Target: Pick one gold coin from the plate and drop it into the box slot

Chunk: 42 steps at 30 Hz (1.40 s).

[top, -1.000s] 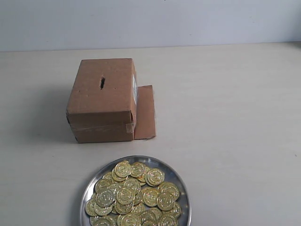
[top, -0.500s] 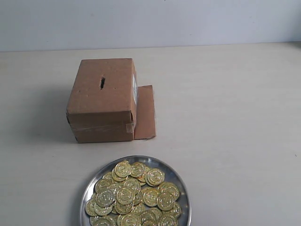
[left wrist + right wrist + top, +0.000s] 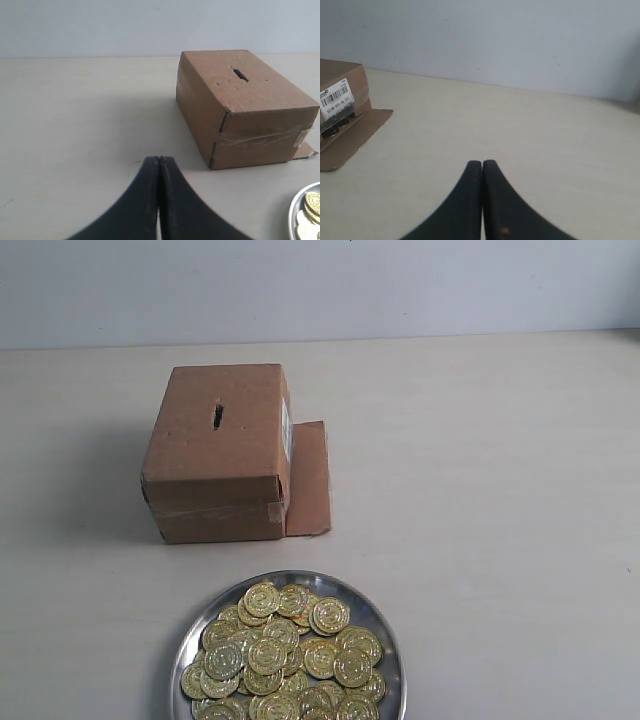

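The brown cardboard box (image 3: 220,445) stands on the table, its dark slot (image 3: 217,416) cut into the top face. In front of it the round silver plate (image 3: 385,640) holds a heap of several gold coins (image 3: 285,655). Neither gripper shows in the exterior view. In the left wrist view my left gripper (image 3: 158,161) is shut on nothing, with the box (image 3: 250,110), its slot (image 3: 240,75) and the plate's edge (image 3: 292,215) ahead of it. My right gripper (image 3: 482,164) is shut and empty too, over bare table, apart from the box (image 3: 340,95).
A loose flat cardboard flap (image 3: 308,478) lies on the table against the box's right side, also seen in the right wrist view as a flap (image 3: 350,137). A white barcode label (image 3: 336,98) is on that side. A pale wall runs behind the table.
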### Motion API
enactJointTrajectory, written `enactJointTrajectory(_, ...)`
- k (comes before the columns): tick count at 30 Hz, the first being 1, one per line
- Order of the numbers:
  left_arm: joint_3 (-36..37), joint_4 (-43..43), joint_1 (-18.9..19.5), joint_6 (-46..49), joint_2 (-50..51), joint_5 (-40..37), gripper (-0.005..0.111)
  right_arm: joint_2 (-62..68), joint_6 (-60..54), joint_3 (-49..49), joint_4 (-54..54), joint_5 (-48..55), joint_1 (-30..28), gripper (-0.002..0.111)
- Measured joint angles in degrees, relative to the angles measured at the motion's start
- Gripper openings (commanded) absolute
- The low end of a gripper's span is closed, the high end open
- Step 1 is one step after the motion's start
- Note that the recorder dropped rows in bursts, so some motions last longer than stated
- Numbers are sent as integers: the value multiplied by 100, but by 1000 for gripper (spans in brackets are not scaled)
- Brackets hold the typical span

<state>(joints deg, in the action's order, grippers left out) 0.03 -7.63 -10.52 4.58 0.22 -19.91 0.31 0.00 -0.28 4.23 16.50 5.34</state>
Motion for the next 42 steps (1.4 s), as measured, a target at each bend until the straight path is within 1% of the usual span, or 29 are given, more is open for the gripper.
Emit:
enactJointTrajectory(10,0,0,0,0,0,0,0,0,0,0,0,12,0,0)
enactJointTrajectory(18,0,0,0,0,0,0,0,0,0,0,0,308,0,0)
enactJointTrajectory(42,0,0,0,0,0,0,0,0,0,0,0,317,0,0)
